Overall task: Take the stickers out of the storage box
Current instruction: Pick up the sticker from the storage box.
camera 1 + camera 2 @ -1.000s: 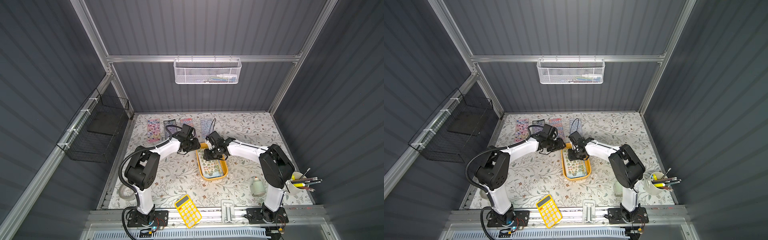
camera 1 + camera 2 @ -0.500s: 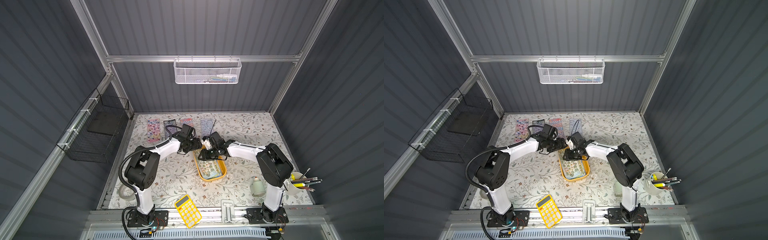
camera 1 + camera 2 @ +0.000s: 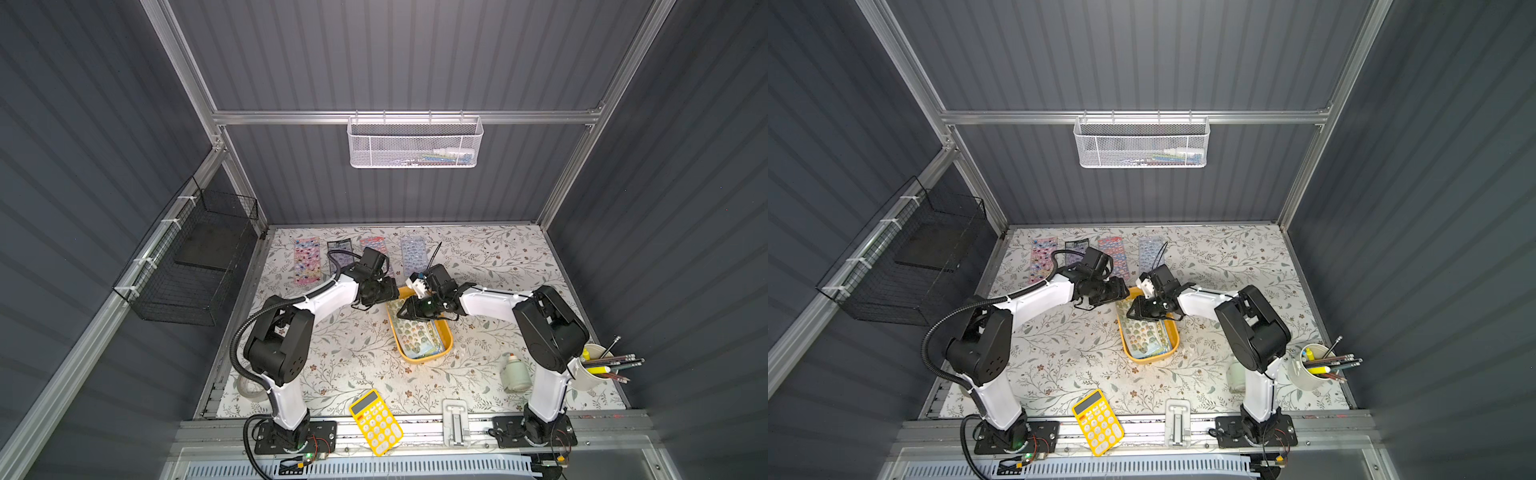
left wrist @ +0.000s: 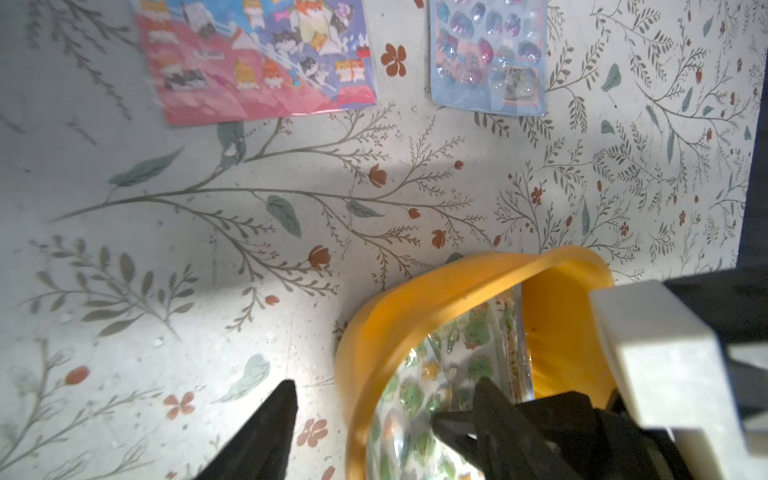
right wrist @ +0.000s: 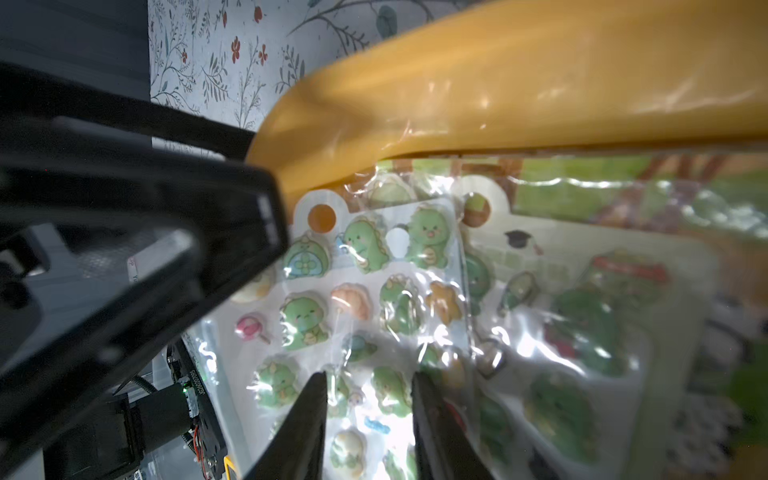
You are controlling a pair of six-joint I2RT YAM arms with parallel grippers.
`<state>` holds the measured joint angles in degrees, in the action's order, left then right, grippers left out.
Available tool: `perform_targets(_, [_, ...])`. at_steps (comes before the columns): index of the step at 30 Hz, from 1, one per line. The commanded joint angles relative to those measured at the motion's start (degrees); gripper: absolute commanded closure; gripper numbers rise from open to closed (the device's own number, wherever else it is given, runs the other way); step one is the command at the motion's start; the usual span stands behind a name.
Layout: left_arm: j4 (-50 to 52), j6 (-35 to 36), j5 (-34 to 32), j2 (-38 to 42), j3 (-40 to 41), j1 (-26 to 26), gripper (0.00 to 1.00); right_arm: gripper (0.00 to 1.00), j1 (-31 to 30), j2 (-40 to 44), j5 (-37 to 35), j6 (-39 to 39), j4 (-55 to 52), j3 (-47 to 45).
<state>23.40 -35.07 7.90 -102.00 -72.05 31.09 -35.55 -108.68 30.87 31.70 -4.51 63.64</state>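
The box is sitting mid-bench, and a stack of stickers is lying inside it. A green dinosaur sheet is lying on top, its end curling up against the box wall. The left gripper is hanging at the box's far-left corner, released. Its jaws are standing wide astride the wall, one finger outside over the bench, the other inside. The right gripper is reaching into the box's far end, jaws partly apart and grasping nothing. Its fingertips are pointing down at that sheet, and I cannot tell whether they are touching it. Four more sheets are lying in a row along the bench's far edge, toward its far-left corner.
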Motion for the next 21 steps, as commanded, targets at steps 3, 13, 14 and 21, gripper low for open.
perform_targets(3, [3.6,1.1,-1.9,4.3,-0.5,0.4,0.38,0.63,0.0,-1.4,-0.4,0.4,-2.0,-0.3])
perform_targets(13, [4.5,0.7,0.5,3.1,-0.3,0.4,0.68,0.63,0.0,-0.8,-1.3,0.7,-2.2,-0.7])
perform_targets(14, [4.5,0.6,0.5,3.3,-0.3,0.4,0.63,0.63,0.0,-0.9,-1.3,0.8,-2.2,-0.7])
perform_targets(21, [5.7,0.3,-0.1,2.6,0.1,0.9,0.64,0.63,0.0,-1.1,-1.4,0.9,-2.2,-0.7])
